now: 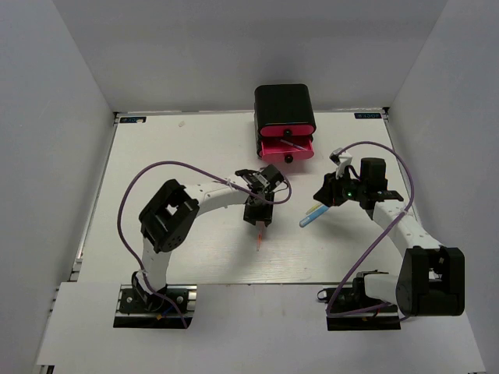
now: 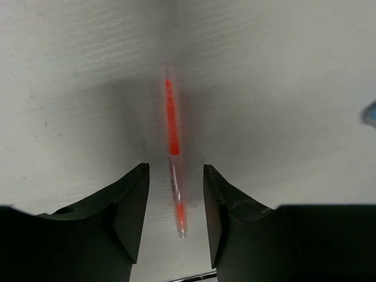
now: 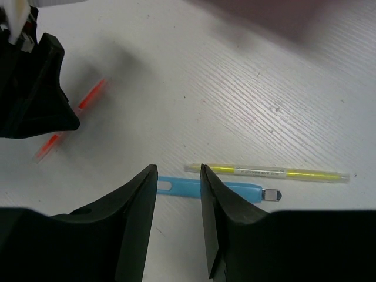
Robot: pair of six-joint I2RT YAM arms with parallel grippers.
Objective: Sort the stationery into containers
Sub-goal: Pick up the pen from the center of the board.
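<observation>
White wood-grained tabletop (image 2: pixel 282 88) bears a slim, clear-barrelled red pen (image 2: pixel 172 135).

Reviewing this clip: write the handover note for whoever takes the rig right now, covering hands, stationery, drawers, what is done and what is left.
Left hand: open, low over the red pen, one finger on each side of it, not closed on it.
Right hand: open, above one end of the light-blue utility knife. The yellow pen lies alongside the knife.
Drawer box: one pink drawer is pulled open with something thin inside, too small to identify.
Done: at most that one item.
Left: red pen, light-blue utility knife and yellow pen, all lying on the table.
</observation>
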